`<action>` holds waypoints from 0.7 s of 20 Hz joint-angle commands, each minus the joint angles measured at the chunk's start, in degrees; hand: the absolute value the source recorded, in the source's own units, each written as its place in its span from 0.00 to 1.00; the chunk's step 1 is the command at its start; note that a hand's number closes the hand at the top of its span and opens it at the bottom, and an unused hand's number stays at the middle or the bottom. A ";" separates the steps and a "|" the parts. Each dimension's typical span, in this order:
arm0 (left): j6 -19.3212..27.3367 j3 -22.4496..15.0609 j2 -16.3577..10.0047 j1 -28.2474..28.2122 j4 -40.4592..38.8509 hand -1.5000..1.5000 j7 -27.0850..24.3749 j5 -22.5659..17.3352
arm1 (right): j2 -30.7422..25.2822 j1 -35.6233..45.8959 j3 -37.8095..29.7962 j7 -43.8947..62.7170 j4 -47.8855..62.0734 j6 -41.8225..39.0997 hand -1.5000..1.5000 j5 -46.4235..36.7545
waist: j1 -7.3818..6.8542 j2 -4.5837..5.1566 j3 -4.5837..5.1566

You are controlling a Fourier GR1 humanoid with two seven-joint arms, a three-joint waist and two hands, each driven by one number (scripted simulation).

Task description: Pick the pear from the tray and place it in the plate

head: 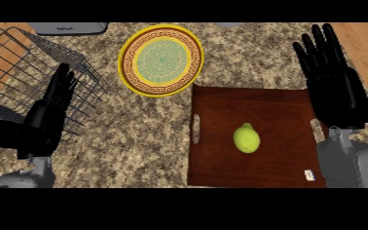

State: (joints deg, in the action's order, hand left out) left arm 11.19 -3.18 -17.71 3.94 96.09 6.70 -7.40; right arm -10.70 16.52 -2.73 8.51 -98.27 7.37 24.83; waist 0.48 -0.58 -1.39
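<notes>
Pear on tray; plate at its 11 o'clock. My right hand wide at 2; left hand wide by basket, 9.

Dark polished wood tray, speckled granite counter

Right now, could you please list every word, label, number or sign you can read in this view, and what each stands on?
No text here can be read.
Dark mark on the grey object at the counter's far edge: too blurred to read.
Small white tag near the front right corner of the tray: too small to read.
The plate carries only a patterned border, no lettering.
</notes>
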 commanded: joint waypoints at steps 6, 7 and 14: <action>2.33 -2.99 1.35 -2.13 -6.68 0.50 5.02 4.52 | -0.72 2.75 2.91 14.42 12.71 -5.08 1.00 7.51 | -2.20 1.87 1.38; 0.72 -3.44 1.33 -1.91 -2.62 0.50 4.10 2.75 | -16.97 1.91 9.26 9.50 6.61 -11.91 1.00 -11.59 | -3.09 2.03 3.83; 2.81 -2.93 2.12 -4.55 -4.82 0.50 7.77 3.21 | -7.22 -11.80 7.37 3.25 14.32 1.94 1.00 -15.76 | 1.35 1.63 1.06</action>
State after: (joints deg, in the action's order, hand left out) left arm 13.25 -6.67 -15.93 3.91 98.45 9.54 -3.55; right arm -23.90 11.61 7.38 14.40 -87.64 2.77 7.34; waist -0.16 0.05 -0.93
